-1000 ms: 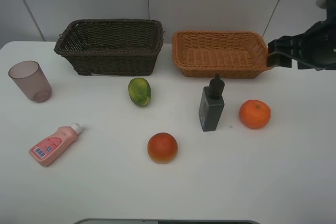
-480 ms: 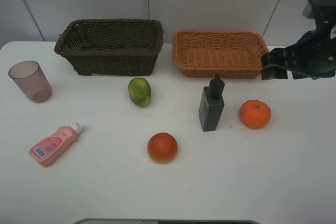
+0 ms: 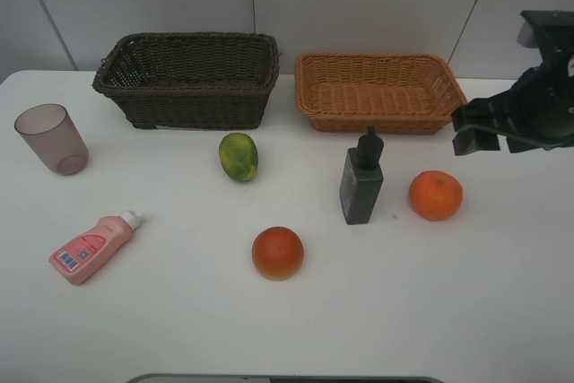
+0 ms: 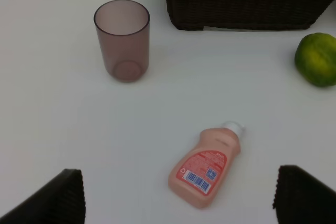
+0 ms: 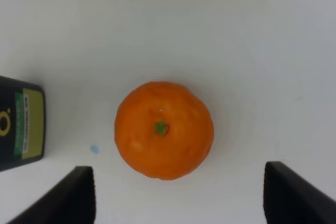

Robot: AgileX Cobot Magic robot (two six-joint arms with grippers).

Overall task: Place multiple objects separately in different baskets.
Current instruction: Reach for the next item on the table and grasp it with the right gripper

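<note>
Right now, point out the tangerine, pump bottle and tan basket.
tangerine (image 5: 164, 129), right wrist view, top near the stem
pump bottle (image 3: 360, 187), exterior high view, middle of body
tan basket (image 3: 413, 123), exterior high view, front wall

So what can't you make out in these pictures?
- Left gripper: absent from the high view; the wrist view's edge cuts off all but two fingertips.
- Dark basket: floor partly hidden by its near wall in the high view.
- Pump bottle: mostly cut off by the edge in the right wrist view.
- Pink bottle: label print too small in either view.
</note>
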